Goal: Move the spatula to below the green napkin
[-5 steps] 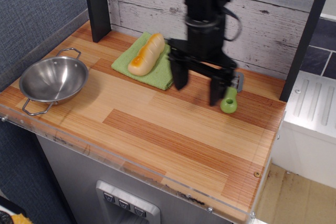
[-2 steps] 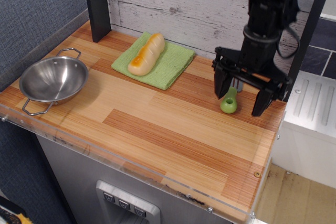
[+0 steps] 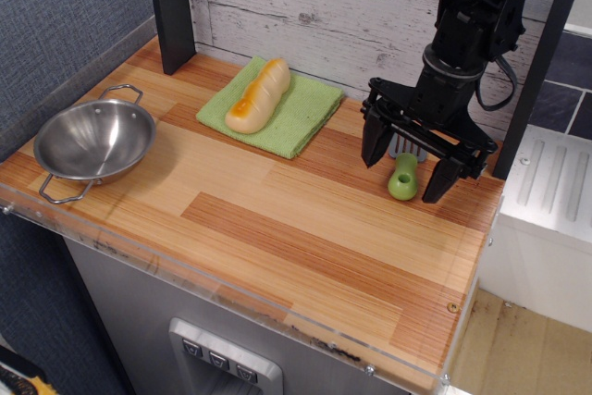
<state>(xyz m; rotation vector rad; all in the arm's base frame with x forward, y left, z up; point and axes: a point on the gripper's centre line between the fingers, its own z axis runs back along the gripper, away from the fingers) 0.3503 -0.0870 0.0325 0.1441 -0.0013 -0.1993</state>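
Spatula (image 3: 403,176) lies on the bench (image 3: 305,238) directly under the hand (image 3: 406,162), handle between the two spread fingers, hand released and holding nothing. Looks like light, rigid toy plastic; smooth, so possibly slippery. Best hold is probably across the chunky lime handle; the grey slotted blade behind the hand is thin and mostly hidden. Green napkin (image 3: 301,116), soft flat cloth, sits well left of the hand, a tan bread loaf (image 3: 258,94) on it.
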